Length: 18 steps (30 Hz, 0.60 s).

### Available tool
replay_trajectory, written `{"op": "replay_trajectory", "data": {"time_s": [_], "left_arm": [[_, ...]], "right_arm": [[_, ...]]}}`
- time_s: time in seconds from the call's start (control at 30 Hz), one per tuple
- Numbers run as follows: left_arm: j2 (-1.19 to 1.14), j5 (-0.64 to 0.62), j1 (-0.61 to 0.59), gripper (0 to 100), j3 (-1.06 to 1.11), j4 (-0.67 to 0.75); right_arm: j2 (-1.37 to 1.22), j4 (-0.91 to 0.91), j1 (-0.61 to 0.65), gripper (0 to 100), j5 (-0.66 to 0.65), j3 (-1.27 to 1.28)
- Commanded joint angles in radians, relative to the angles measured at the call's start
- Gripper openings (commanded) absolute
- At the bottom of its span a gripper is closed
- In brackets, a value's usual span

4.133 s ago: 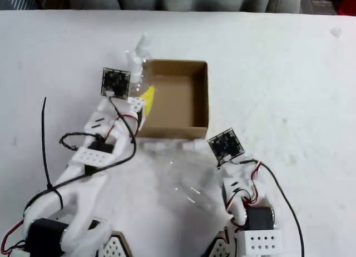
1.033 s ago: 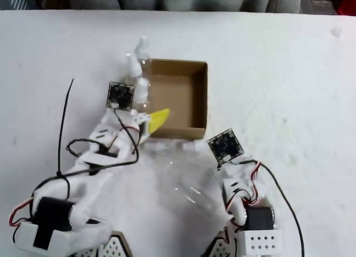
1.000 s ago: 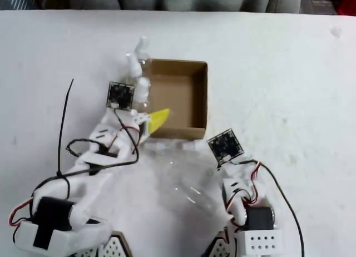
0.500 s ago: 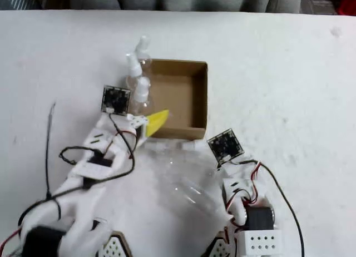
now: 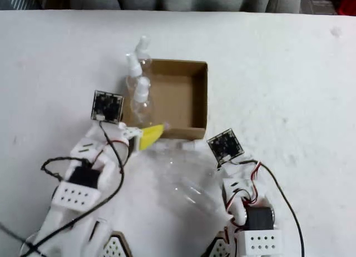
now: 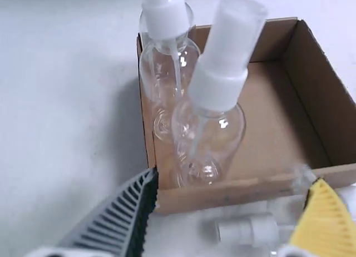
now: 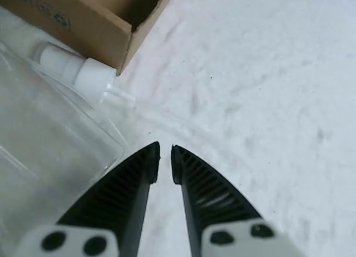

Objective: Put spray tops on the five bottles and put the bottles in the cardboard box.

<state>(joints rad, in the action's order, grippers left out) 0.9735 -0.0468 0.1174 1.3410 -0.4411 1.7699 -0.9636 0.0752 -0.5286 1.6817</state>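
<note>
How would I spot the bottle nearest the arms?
Find the cardboard box mid-table and follow its left inside wall. The front bottle stands there, white spray top on, closest to the front wall; the neighbouring bottle stands behind it.

- My left gripper (image 6: 233, 182) has let go of the bottle (image 6: 208, 129), and my jaws now stand wide apart.
- The bottle, which I was holding at the box's (image 6: 317, 84) left wall, now stands free inside, by the near-left corner.
- I have drawn that gripper back, nearer and to the left, out past the box's near wall.
</note>
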Motion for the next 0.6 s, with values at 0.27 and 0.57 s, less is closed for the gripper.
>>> {"op": "replay_trajectory", "data": {"time_s": [0.27,0.57], "left_arm": [[0.36,-0.008,-0.008,37,-0.008,-0.485],[0.453,-0.006,-0.053,37,0.233,-0.373]], "right_arm": [[0.015,-0.01,-0.033,1.6,-0.009,0.011],[0.012,-0.01,-0.065,1.6,-0.086,-0.023]]}}
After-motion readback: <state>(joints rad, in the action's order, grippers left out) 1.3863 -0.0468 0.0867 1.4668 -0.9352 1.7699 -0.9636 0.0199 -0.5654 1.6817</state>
